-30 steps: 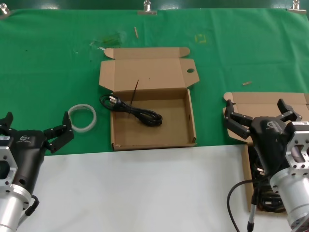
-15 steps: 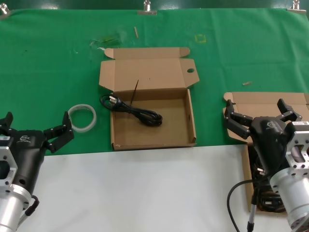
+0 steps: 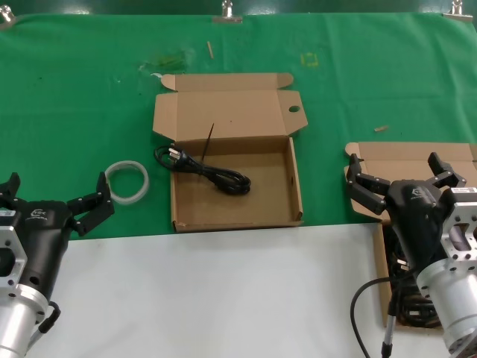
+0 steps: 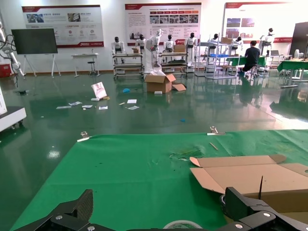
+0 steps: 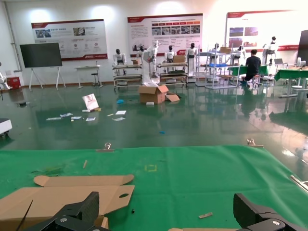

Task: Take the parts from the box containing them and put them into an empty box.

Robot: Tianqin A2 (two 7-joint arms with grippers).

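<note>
At the far left of the head view the left gripper (image 3: 52,200) hangs over the near edge of the table, where the green cloth (image 3: 74,97) meets the white surface (image 3: 223,291); its fingers are spread wide and hold nothing. Just beyond its right fingertip a white ring of tubing (image 3: 127,181) lies flat on the cloth, apart from the gripper.

Next comes the box with the oval hole in its lid (image 3: 235,183), lying open in the middle of the cloth, the lid folded back flat away from the robot. One black cord (image 3: 203,171) lies in its far-left part, the plug end hanging over the left wall onto the cloth.

At the right the right gripper (image 3: 402,183) hovers above the second cardboard box (image 3: 406,158), fingers likewise wide apart and empty. This box is mostly hidden behind the arm; only its plain lid flap and part of its left wall show. Dark cords (image 3: 410,306) appear to lie inside it, beneath the wrist, though how many cannot be told.
</note>
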